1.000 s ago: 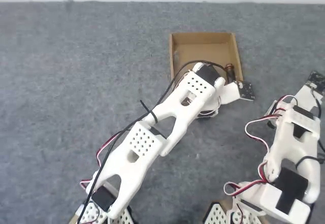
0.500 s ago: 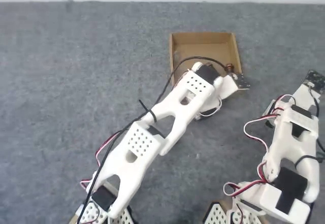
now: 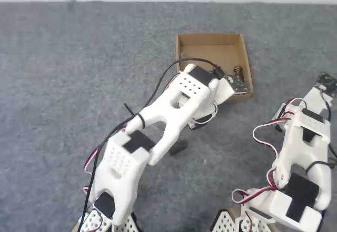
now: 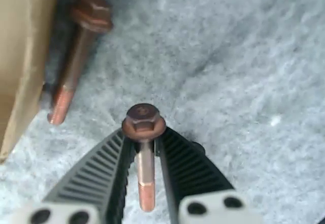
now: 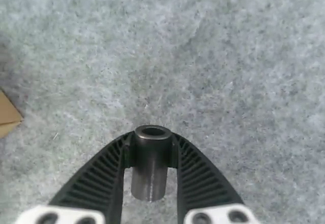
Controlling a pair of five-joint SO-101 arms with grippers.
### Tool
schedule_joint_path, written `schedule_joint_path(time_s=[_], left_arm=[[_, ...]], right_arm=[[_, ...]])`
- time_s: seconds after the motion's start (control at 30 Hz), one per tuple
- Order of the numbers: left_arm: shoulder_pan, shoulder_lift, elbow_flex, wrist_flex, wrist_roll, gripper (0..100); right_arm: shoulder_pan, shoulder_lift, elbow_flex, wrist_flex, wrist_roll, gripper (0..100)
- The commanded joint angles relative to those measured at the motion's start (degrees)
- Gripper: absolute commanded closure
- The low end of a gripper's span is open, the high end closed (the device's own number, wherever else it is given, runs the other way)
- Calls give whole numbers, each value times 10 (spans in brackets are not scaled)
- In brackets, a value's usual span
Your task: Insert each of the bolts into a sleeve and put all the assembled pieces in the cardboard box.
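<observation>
My left gripper [image 4: 144, 135] is shut on a copper-brown bolt [image 4: 144, 158], gripped on the shank just under its hex head. A second bolt [image 4: 76, 61] lies on the grey carpet beside the cardboard box wall [image 4: 20, 56]. From above, the left arm [image 3: 174, 103] stretches to the near wall of the cardboard box [image 3: 210, 45], where a small brown piece [image 3: 237, 73] lies by the right wall. My right gripper [image 5: 151, 142] is shut on a dark sleeve [image 5: 151, 163], bore end showing, above bare carpet. The right arm [image 3: 303, 137] stands at the right, away from the box.
Grey carpet [image 3: 79, 84] covers the whole table, with wide room left of the box. A small dark piece, perhaps a sleeve, lies on the carpet [image 3: 179, 147] beside the left arm. A cardboard corner [image 5: 7, 115] shows in the right wrist view.
The left arm has swung to the left, so its wrist now sits by the box's near wall. The small dark piece on the carpet came into sight. The right arm has not moved.
</observation>
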Motion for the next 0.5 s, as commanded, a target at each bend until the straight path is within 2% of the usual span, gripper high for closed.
schedule_joint_path(time_s=[0.0, 0.23, 0.47], left_arm=[[-2, -120, 84, -72, 30, 989], [-39, -240, 228, -173, 61, 989], [-126, -343, 367, -286, 128, 989]], right_arm=[[-7, -1, -40, -2, -5, 992], [-7, -1, -40, -2, -5, 992], [-7, -1, -40, -2, -5, 992]])
